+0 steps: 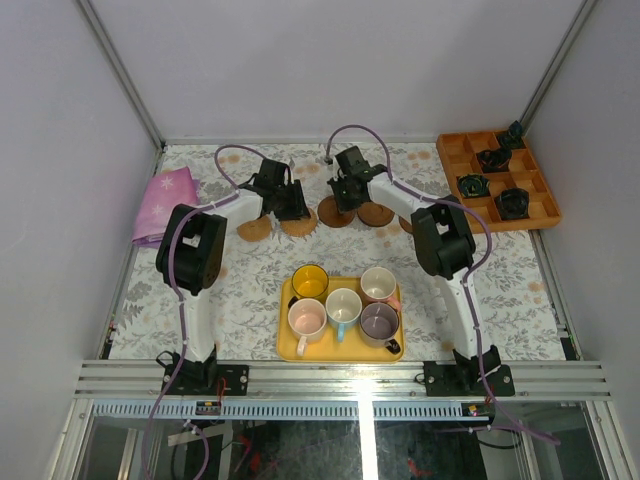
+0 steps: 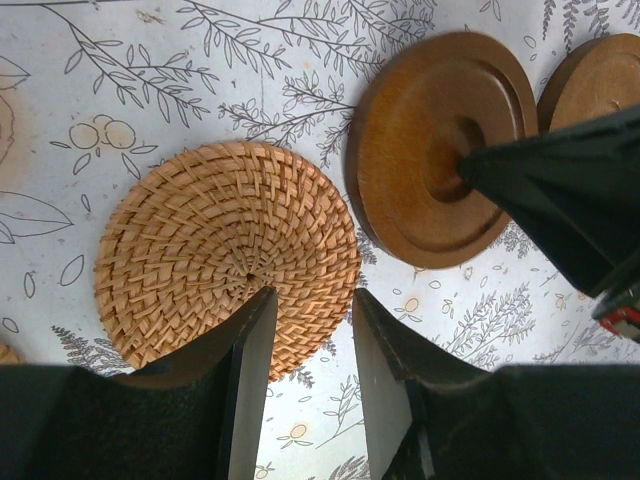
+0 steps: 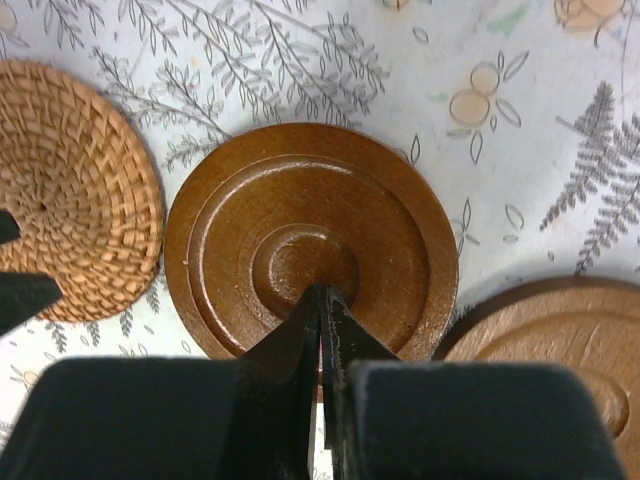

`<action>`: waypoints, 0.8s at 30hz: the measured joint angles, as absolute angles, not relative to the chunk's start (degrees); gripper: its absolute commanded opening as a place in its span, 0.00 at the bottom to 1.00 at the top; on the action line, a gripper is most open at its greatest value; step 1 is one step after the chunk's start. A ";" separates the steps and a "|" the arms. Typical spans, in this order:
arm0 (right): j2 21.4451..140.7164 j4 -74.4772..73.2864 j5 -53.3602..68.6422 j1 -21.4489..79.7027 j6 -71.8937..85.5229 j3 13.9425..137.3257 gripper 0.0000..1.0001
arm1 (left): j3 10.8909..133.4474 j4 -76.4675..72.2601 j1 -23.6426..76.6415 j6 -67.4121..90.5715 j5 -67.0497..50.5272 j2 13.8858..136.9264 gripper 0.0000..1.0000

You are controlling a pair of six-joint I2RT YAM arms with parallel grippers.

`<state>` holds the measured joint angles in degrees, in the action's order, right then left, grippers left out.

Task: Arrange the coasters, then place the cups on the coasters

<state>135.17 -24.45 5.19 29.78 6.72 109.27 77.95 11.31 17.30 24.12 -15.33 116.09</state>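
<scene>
Several round coasters lie in a row at the back of the table. In the left wrist view a woven tan coaster (image 2: 230, 255) lies beside a dark wooden coaster (image 2: 445, 145). My left gripper (image 2: 312, 300) stands open over the woven coaster's (image 1: 299, 225) near edge, with only that edge and tablecloth between its fingers. My right gripper (image 3: 322, 292) is shut, its tip resting on the centre of the dark wooden coaster (image 3: 310, 235), (image 1: 336, 214). Another wooden coaster (image 3: 560, 350) lies to its right. Several cups stand on a yellow tray (image 1: 290, 346), among them a yellow cup (image 1: 310, 281) and a purple-grey cup (image 1: 379, 321).
A pink cloth (image 1: 165, 205) lies at the back left. An orange compartment tray (image 1: 452, 152) with small black objects stands at the back right. Grey walls close in the table on three sides. The two grippers work close together, tips almost side by side.
</scene>
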 measured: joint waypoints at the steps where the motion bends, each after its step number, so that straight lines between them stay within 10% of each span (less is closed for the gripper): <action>1: 134.37 -24.29 5.10 29.78 6.76 107.98 0.00 | 77.95 11.35 17.30 24.12 -15.11 116.09 0.37; 24: 130.87 -25.54 7.44 29.89 7.05 102.83 0.00 | 73.76 14.02 17.17 23.62 -0.14 108.40 0.33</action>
